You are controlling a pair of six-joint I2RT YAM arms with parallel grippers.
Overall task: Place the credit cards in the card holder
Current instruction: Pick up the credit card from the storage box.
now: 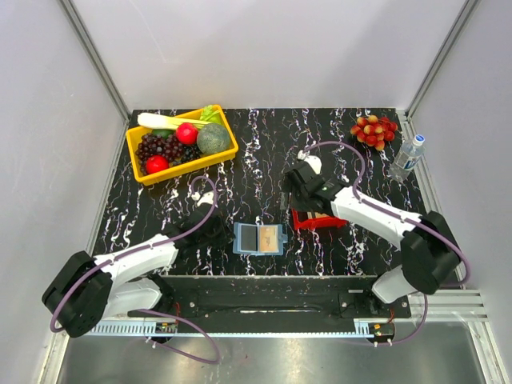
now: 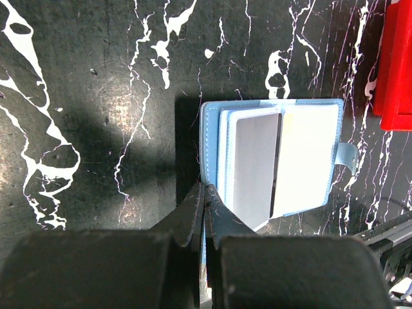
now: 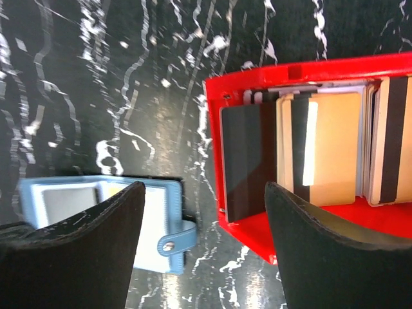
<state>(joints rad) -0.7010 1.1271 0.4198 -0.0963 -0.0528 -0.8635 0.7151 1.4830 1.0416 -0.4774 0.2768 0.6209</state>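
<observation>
The steel-blue card holder (image 1: 259,238) lies open on the black marbled table, with a grey card in one pocket and a tan card (image 1: 270,238) in the other. In the left wrist view the card holder (image 2: 283,161) has its strap at the right. My left gripper (image 2: 205,193) is shut on its left cover edge. My right gripper (image 3: 205,187) is open and empty, and hovers at the left end of the red tray (image 3: 215,129). The tray holds several credit cards on edge: a dark grey card (image 3: 248,161) and a tan card (image 3: 325,148). The holder (image 3: 158,219) lies to its left.
A yellow basket (image 1: 188,166) of fruit and vegetables stands at the back left. A bunch of red fruit (image 1: 374,130) and a water bottle (image 1: 408,156) are at the back right. The red tray (image 1: 318,220) sits just right of the holder. Grey walls surround the table.
</observation>
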